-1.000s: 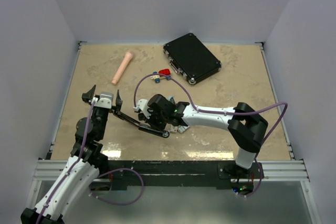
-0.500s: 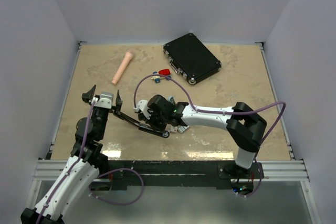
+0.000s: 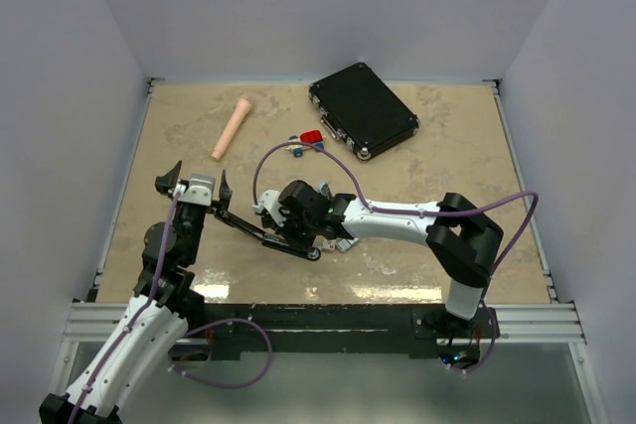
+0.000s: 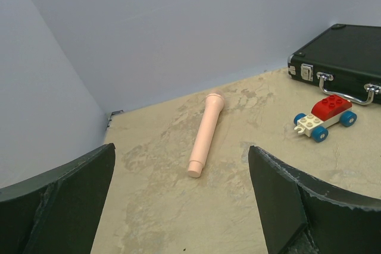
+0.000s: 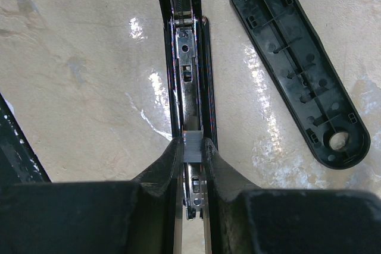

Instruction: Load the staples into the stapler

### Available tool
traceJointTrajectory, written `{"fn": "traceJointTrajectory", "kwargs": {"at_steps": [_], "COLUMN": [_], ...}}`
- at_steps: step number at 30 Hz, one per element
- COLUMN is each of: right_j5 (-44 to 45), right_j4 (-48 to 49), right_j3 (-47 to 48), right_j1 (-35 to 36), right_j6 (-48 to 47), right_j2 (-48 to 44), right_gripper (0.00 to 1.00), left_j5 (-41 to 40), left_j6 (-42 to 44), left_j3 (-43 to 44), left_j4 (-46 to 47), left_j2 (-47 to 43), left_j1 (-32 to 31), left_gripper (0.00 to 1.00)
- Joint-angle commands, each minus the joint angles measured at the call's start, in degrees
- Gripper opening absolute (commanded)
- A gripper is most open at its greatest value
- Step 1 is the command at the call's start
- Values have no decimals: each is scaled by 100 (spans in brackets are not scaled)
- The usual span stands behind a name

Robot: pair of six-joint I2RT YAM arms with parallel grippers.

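Right claw pinches the staples directly over the stapler, strip lined up lengthwise with the open magazine channel, probably so it drops straight in. Left claw is spread and empty above the surface, clear of the work.

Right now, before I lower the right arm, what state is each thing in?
stapler: opened flat, channel exposed
staples: pinched over the channel
right gripper: shut on the staples
left gripper: open, empty
black case: shut
toy car: upright on wheels
pink tube: lying on its side
black plastic cover: ribbed side up
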Motion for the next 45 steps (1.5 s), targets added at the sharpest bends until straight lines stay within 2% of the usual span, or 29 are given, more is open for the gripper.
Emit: {"fn": "traceJointTrajectory", "kwargs": {"at_steps": [1,10,23,32,36,40,45], "right_j5": [29,81,143,99,47,29,125], "right_j4": [-102,-216,-243,-313,-261,64,687], "right_j3": [68,147,173,226,147,-221,-1081], "right_j1": [27,36,36,36,36,27,27], "right_j6": [-3,6,32,32,41,-12,-30], "right_j2": [137,225,207,172,-108,-662,-1224], "right_gripper": [4,9,29,35,42,58,58], "left_j5": [70,79,96,114,132,140,149], "left_j6": [-75,-75,-75,-102,-102,-128,-242], "left_j3": [95,86,86,95,95,104,148], "left_j4": [242,233,224,233,233,224,128], "left_j2": [-27,-44,-62,-62,-36,-18,35], "left_j1": [21,30,30,30,30,30,30], "left_gripper": [98,98,98,98,98,98,98]}}
